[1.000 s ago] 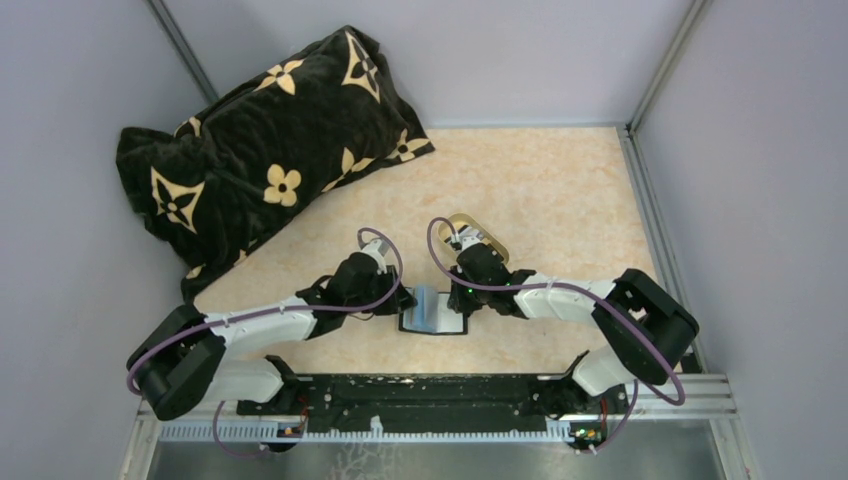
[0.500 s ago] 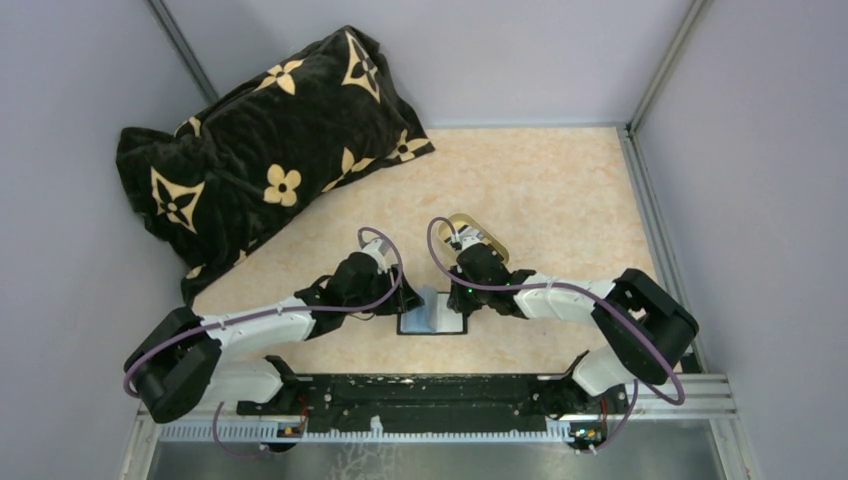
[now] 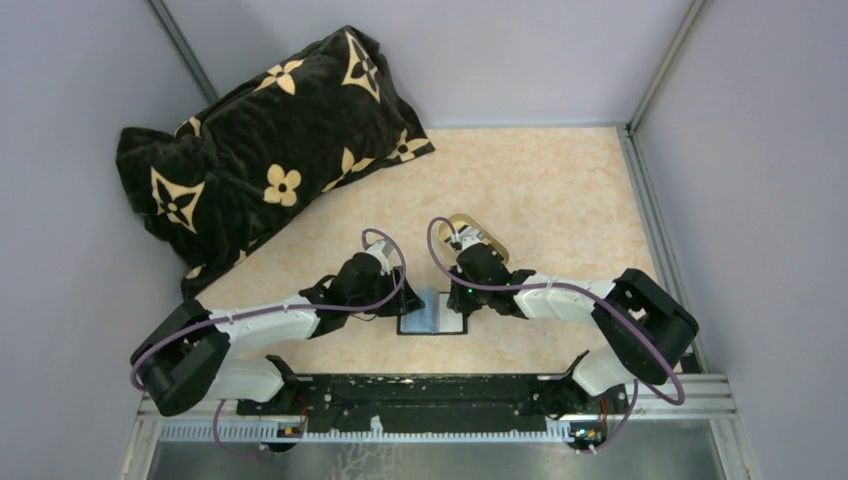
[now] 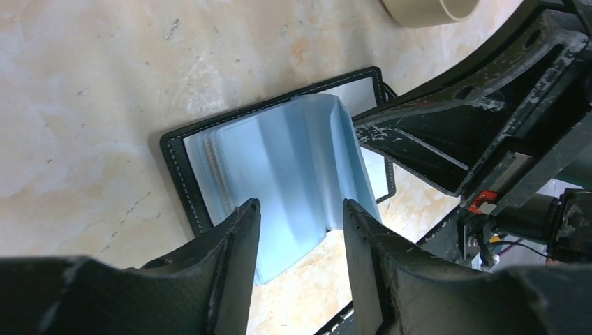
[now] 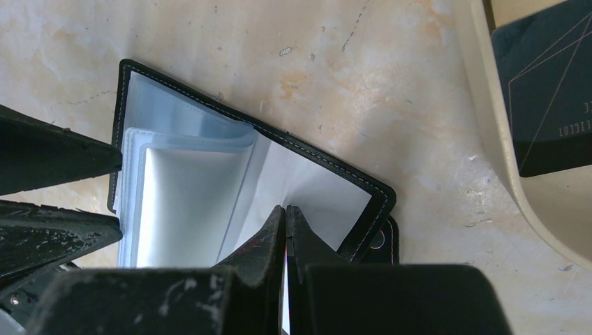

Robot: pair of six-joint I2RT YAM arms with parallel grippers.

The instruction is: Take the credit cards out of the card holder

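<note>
Left hand (image 4: 300,213) widened — card holder (image 4: 279,150) lies just ahead.

Black on the wallet (image 4: 279,153), with pale stitching along the edge; light blue and see-through on the sleeves inside. Mottled peach and cream, marble-like, across the table (image 3: 540,190). Black with cream flowers and four-point stars on the pillow (image 3: 260,150). Cream on the tray (image 5: 499,160), navy on the card (image 5: 551,91) in it, crossed by thin pale lines. Scuffed black, flecked pale, on the left pincer (image 4: 299,209) and right pincer (image 5: 285,213).
</note>
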